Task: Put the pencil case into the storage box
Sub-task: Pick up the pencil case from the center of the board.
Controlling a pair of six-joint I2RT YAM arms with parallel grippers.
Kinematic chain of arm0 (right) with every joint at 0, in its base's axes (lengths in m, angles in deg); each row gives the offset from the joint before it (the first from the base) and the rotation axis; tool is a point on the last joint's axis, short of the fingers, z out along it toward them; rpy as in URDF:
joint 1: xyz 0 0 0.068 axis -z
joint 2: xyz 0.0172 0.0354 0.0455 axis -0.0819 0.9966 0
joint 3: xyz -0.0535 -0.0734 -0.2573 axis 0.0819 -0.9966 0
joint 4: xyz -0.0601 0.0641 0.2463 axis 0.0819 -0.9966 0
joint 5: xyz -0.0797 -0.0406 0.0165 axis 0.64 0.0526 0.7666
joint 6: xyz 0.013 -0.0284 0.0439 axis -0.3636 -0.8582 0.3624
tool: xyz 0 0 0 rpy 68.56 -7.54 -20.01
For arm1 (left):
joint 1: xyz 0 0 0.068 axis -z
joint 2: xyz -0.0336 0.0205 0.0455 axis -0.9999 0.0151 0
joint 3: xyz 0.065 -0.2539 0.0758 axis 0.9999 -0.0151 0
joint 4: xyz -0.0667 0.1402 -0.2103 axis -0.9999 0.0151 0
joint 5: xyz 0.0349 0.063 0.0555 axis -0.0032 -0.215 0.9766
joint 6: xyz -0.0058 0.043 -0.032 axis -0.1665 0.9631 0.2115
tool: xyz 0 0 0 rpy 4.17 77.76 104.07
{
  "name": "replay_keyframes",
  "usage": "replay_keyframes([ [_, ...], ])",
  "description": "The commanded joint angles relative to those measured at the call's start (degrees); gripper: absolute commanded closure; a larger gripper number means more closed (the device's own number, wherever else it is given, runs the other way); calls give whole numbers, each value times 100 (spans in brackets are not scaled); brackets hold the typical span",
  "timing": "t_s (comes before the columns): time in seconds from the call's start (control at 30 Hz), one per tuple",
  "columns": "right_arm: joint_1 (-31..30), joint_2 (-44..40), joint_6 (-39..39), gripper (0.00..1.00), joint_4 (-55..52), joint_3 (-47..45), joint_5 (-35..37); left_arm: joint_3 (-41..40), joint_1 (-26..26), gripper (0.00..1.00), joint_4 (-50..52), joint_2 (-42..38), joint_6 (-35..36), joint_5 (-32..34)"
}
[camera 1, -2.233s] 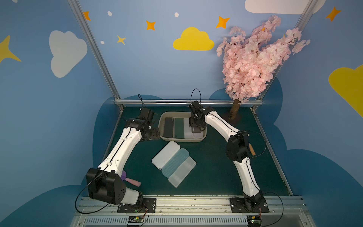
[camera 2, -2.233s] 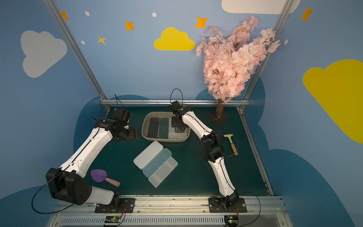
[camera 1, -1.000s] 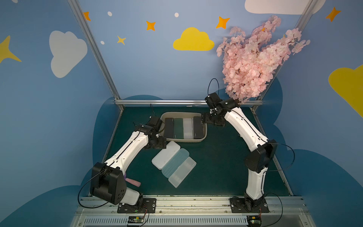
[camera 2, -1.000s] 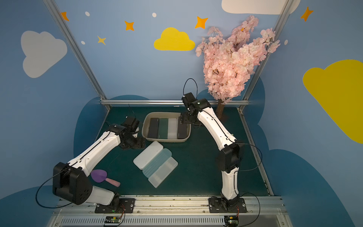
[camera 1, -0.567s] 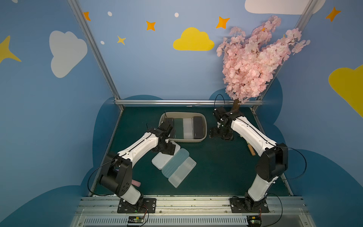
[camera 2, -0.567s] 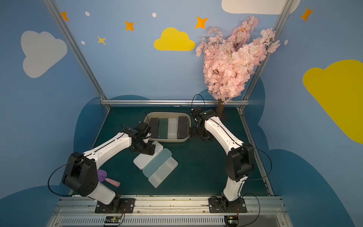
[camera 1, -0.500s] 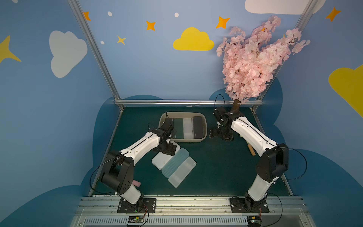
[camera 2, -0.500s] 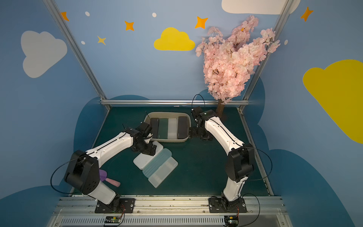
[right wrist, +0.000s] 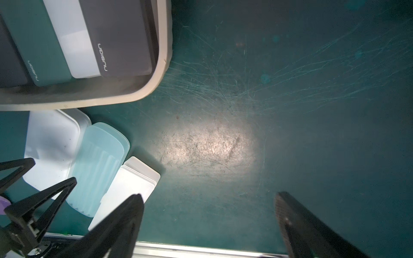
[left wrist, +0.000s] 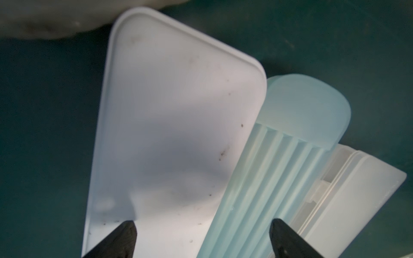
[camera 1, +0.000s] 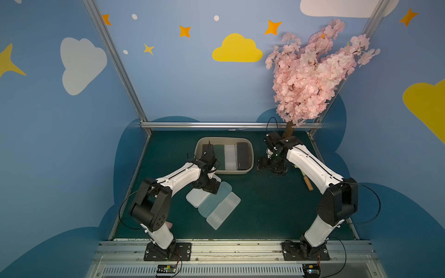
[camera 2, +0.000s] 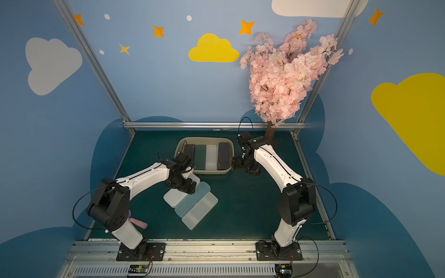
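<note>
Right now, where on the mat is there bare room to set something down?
The green mat is bare between the three loose pencil cases and the right arm, in front of the storage box. Crowded: the box, filled by four cases side by side, and the spot under the left pincer.

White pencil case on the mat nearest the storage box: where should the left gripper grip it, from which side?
Probably from above, jaws across the narrow width of the white pencil case at its end nearest the storage box. It lies flat, and the blue case hugs one long edge further back.
</note>
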Motion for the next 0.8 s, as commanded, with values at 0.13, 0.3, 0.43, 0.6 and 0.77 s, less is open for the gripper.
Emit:
replay_keyframes([
  [0.13, 13, -306, 210, 4, -5, -208, -179, -180, 799, 4, 145, -258, -561, -133],
  [0.3, 2, -444, 268, 4, -42, -374, -196, -145, 1287, 4, 262, -485, -916, -359],
  [0.43, 4, -613, 268, 4, -79, -562, -151, -122, 1641, 4, 275, -453, -1037, -474],
  [0.6, 5, -810, 267, 4, -89, -844, -123, -107, 2015, 4, 199, -169, -1114, -283],
  [0.77, 9, -892, 224, 4, -157, -944, -105, 51, 2270, 5, 195, -73, -1251, 73],
])
